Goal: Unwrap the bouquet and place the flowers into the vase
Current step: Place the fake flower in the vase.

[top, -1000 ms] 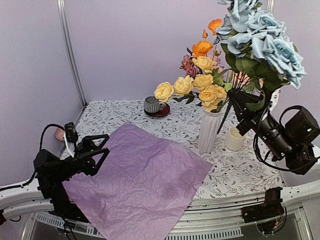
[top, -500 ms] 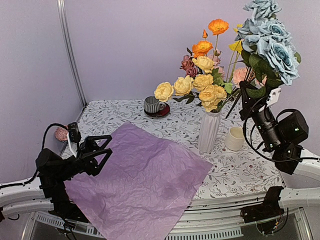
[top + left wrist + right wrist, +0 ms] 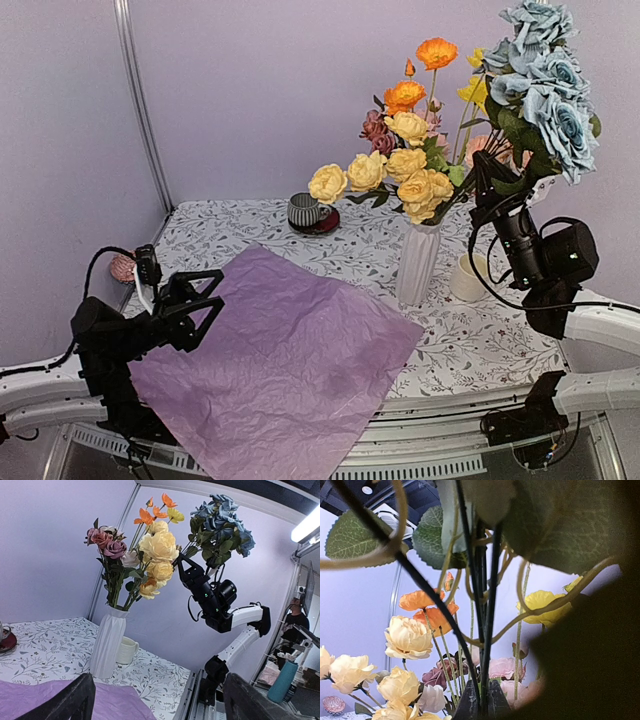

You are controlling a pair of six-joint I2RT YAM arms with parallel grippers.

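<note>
The crinkled purple tissue sheet (image 3: pixel 280 350) lies unwrapped at seven o'clock, most blooms (image 3: pixel 410 170) fill the tall white ribbed vase (image 3: pixel 418 262) at three o'clock, leaving only dusty blue roses (image 3: pixel 545 75) pinched aloft by the right gripper (image 3: pixel 487 188), while the left gripper (image 3: pixel 205 290) gapes empty.

The right gripper (image 3: pixel 486 180) has swung back with its blue roses (image 3: pixel 548 75). A second ago its arm (image 3: pixel 560 255) leaned low and far out to the right, and now it stands more upright and nearer the vase (image 3: pixel 418 262). The roses looked big and hung at the top edge then, but now they look smaller, and the orange bloom (image 3: pixel 437 52) they half hid shows whole.
</note>
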